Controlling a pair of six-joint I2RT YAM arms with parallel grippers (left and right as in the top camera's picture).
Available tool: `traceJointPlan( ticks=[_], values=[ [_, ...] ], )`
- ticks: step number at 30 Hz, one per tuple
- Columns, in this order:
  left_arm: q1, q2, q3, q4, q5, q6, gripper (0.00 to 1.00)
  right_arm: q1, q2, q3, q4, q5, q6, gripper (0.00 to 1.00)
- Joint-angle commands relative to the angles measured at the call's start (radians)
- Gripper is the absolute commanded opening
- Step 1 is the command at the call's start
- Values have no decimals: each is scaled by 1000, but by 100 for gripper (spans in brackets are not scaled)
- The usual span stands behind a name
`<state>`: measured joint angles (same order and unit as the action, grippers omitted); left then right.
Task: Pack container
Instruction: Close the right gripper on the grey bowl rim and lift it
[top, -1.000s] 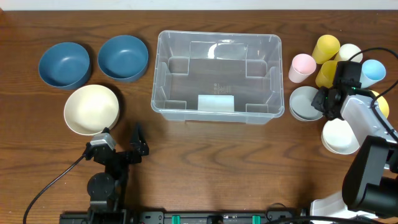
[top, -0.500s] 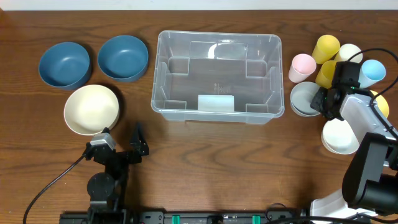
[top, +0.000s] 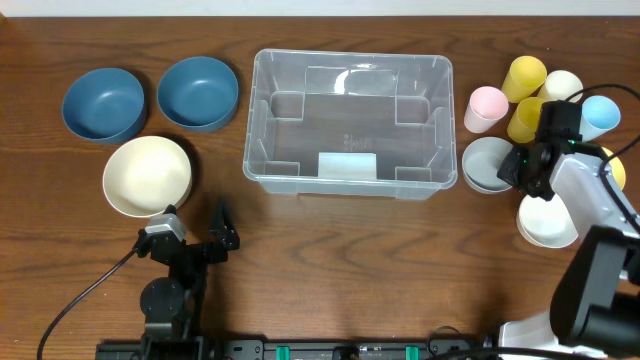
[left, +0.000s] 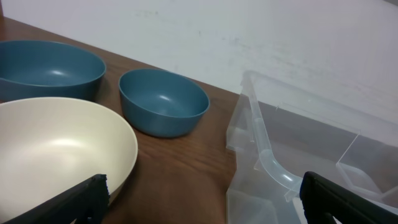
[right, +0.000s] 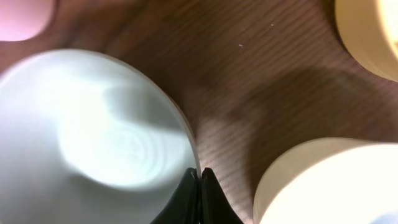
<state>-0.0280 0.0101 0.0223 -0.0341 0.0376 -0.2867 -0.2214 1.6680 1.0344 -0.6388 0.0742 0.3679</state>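
Observation:
The container (top: 262, 176) is a large clear plastic bin at the table's middle back, with nothing inside; its near corner shows in the left wrist view (left: 267, 155). My right gripper (top: 518, 165) is to its right, shut on the right rim of a pale grey bowl (top: 483, 163). The right wrist view shows the fingers (right: 199, 177) pinched on that bowl's edge (right: 93, 143). My left gripper (top: 222, 225) is open and empty near the front left, in front of a cream bowl (top: 147, 176); its fingers (left: 199, 199) sit at the edges of the left wrist view.
Two blue bowls (top: 102, 103) (top: 198, 92) stand at the back left. Pink (top: 486, 106), yellow (top: 524, 77), cream (top: 562, 85) and light blue (top: 600, 113) cups cluster at the back right. Another cream bowl (top: 545, 220) sits just in front of my right gripper.
The grey bowl has slid slightly left toward the container with my right gripper on its rim. The left arm has not moved.

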Motion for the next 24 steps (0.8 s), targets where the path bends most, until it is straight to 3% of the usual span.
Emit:
traceJointPlan(
  ticks=[1, 19, 24],
  values=[
    [-2, -6, -18, -38, -30, 17, 98, -11, -88, -9, -29, -15, 21, 1],
    [-2, -6, -18, -38, -30, 17, 98, -51, -455, -9, -164, 41, 12, 1],
    [-2, -6, -18, -38, -30, 17, 98, -48, -529, -8, -75, -240, -78, 1]
  ],
)
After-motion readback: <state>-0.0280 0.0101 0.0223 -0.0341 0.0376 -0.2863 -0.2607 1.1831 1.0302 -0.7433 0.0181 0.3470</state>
